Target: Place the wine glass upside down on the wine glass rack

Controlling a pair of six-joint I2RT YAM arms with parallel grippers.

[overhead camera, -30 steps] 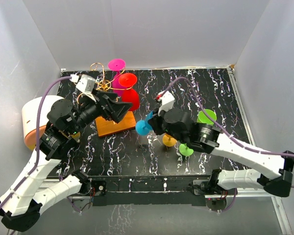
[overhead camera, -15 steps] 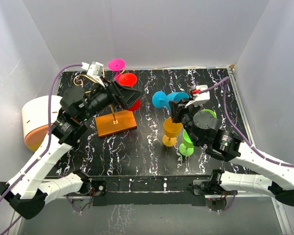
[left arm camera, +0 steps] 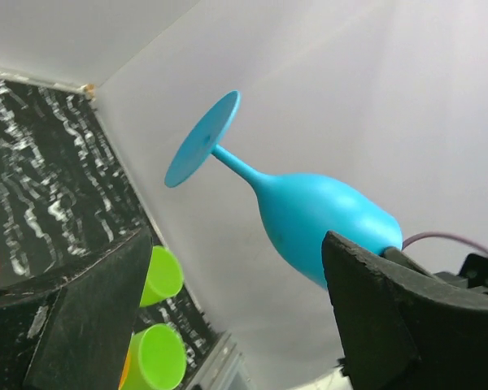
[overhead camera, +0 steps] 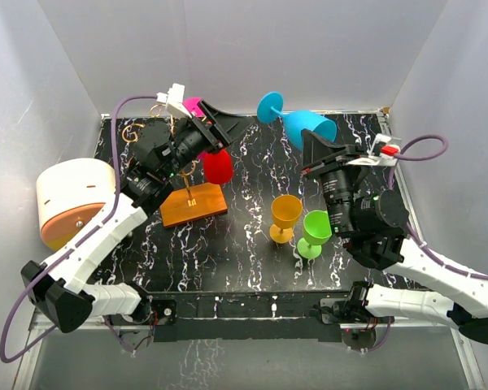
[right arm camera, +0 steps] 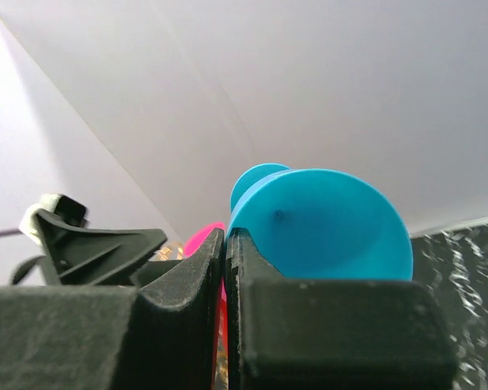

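Wine glass (overhead camera: 309, 127) raised, stem (left arm camera: 236, 166) plain in L-wrist

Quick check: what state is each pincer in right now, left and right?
Left pincer: open, holding nothing.
Right pincer: closed on the bowl wall of the blue wine glass.

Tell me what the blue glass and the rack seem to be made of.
The blue glass looks like plastic: opaque, matte, even colour, and nothing shows through it. The rack is thin gold wire, probably metal given its curled loops, on a flat orange base that could be wood or plastic.
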